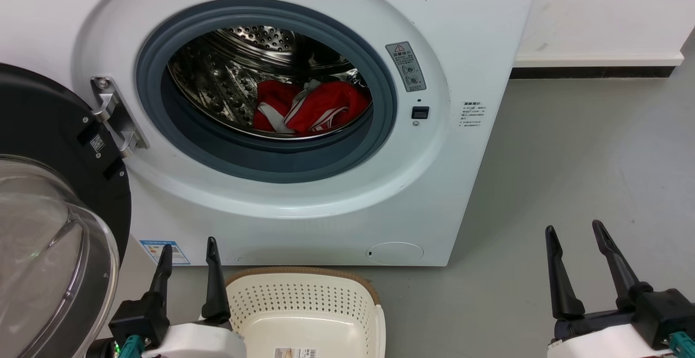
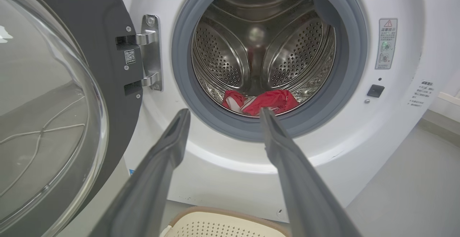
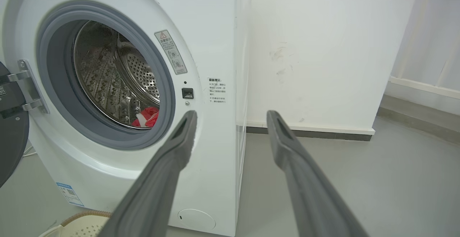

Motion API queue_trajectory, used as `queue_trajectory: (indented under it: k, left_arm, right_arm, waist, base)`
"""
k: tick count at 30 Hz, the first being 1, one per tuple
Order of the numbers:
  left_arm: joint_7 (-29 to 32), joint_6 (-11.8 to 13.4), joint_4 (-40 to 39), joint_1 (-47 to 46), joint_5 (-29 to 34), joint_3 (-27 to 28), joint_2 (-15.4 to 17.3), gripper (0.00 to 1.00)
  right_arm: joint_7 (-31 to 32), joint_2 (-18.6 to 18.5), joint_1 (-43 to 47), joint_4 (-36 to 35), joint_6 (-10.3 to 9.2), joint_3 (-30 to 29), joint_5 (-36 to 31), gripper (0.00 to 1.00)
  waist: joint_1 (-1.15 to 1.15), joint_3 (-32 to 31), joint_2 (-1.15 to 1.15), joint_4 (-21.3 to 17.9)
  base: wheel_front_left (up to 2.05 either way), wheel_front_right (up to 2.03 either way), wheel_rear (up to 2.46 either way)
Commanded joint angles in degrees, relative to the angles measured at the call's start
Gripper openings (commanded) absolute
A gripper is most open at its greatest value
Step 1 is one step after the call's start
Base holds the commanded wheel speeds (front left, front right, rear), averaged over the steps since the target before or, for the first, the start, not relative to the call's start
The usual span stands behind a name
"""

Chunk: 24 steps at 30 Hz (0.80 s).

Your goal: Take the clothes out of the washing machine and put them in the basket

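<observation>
The clothes [image 1: 309, 109] lie bunched at the bottom of the drum [image 1: 228, 81], low and toward the front, inside the washing machine [image 1: 326, 206]. That is where I expect trouble. If I reach in too shallow, my fingertips could catch the thick grey seal [image 1: 271, 158] at the porthole's lower lip. If I pinch only a loose white strap, I may drag the garment out half-held and drop it on the floor short of the basket [image 1: 304, 272], which sits low just in front of the machine. The open door [image 1: 54, 146] hangs close on my left side, so a wide swing of that arm could knock its glass. My left gripper [image 1: 188, 245] hovers low beside the basket's rim with its fingers spread and holding nothing, pointing up toward the porthole and roughly in line with the red bundle. My right gripper [image 1: 574, 227] is likewise spread and empty, off to the right over bare floor. It is aimed past the machine's corner, well apart from the opening.
</observation>
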Motion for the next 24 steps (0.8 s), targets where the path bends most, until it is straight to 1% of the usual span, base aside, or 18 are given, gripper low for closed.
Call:
queue_trajectory:
  k: [1,12,22,24]
  left_arm:
    - [-0.42,0.32,-0.29,0.54,1.21,-0.07,0.05,1.0]
    - [-1.68,0.74,-0.06,1.13,5.42,-0.26,0.04,1.0]
    - [-2.7,1.35,0.39,1.82,9.08,-0.53,0.04,1.0]
    - [-2.71,1.33,0.6,1.8,8.56,-0.43,0.04,1.0]
  right_arm:
    - [-0.56,-0.08,0.44,-0.68,-0.02,0.13,-1.33,1.0]
    - [-1.7,-0.07,1.42,-0.48,-0.02,0.01,-5.28,1.0]
    - [-2.72,-0.06,2.25,0.08,-0.02,-0.35,-7.26,1.0]
    - [-2.66,-0.06,2.19,0.41,-0.02,-0.48,-6.38,1.0]
  waist:
    - [0.0,-0.02,0.0,-0.01]
    - [0.0,0.02,0.0,-0.14]
    - [0.0,0.05,0.0,-0.14]
    - [0.0,0.04,0.0,-0.12]
  base:
    - [0.0,0.0,0.0]
    - [0.0,0.0,0.0]
    - [0.0,0.0,0.0]
    - [0.0,0.0,0.0]
